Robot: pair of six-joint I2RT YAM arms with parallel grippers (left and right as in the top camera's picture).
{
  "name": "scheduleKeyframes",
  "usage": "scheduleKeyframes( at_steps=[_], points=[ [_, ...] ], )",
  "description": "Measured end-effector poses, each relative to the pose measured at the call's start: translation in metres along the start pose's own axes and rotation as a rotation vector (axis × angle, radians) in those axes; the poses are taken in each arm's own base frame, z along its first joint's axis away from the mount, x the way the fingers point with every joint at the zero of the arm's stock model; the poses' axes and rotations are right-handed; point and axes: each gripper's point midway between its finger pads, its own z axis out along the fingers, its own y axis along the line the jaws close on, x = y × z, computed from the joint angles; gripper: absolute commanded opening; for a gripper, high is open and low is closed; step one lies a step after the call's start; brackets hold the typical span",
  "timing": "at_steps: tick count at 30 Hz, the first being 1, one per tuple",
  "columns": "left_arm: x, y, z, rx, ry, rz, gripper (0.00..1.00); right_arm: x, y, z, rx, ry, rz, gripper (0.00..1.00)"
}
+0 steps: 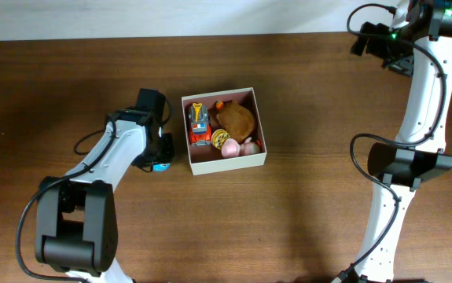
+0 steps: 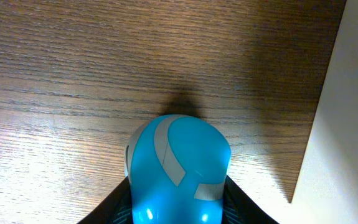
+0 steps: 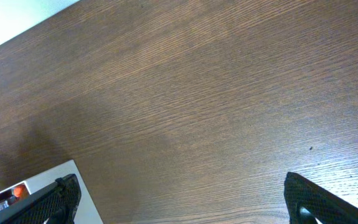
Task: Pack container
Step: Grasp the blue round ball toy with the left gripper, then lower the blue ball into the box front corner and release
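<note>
- While the L arm reaches low over the worktop, the container sits abt mid-worktop, between the two arms and nearer the L one. Open side up, walls a little skewed to the worktop edges.
- Contents: orange/yellow toy truck along the L wall; brown plush toward the far-R corner; round pink-and-yellow pc and pink pc by the near wall. All lie inside, none over the rim.
- The blue toy is rounded and glossy w/ pale grey stripes. It is outside the container, just beside the L wall near its near-L corner. Not touching the wall: a strip of wood shows between them in the L wrist view.
- L hand: closed on the blue toy, one dark finger against each side. Whether the toy is clear of the worktop: cannot tell.
- R hand: spread wide, nothing between the fingers. It is above the far-R corner of the worktop, well apart from the container.
</note>
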Motion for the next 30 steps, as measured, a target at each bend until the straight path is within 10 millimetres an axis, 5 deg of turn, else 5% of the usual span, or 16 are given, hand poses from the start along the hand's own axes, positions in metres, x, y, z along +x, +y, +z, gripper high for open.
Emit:
scheduleKeyframes(
  at_steps=[8, 16, 23, 30],
  points=[
    [0.010, 0.001, -0.010, -0.004, 0.060, 0.002, 0.33, 0.000, 0.000, 0.000, 0.000, 0.000, 0.000, 0.99],
    [-0.031, -0.017, -0.083, 0.075, -0.071, 0.045, 0.33, 0.000, 0.000, 0.000, 0.000, 0.000, 0.000, 0.99],
    [-0.034, -0.057, -0.156, 0.229, -0.232, 0.173, 0.33, 0.000, 0.000, 0.000, 0.000, 0.000, 0.000, 0.99],
    [-0.005, -0.108, -0.157, 0.255, -0.210, 0.356, 0.34, 0.000, 0.000, 0.000, 0.000, 0.000, 0.001, 0.99]
  ],
)
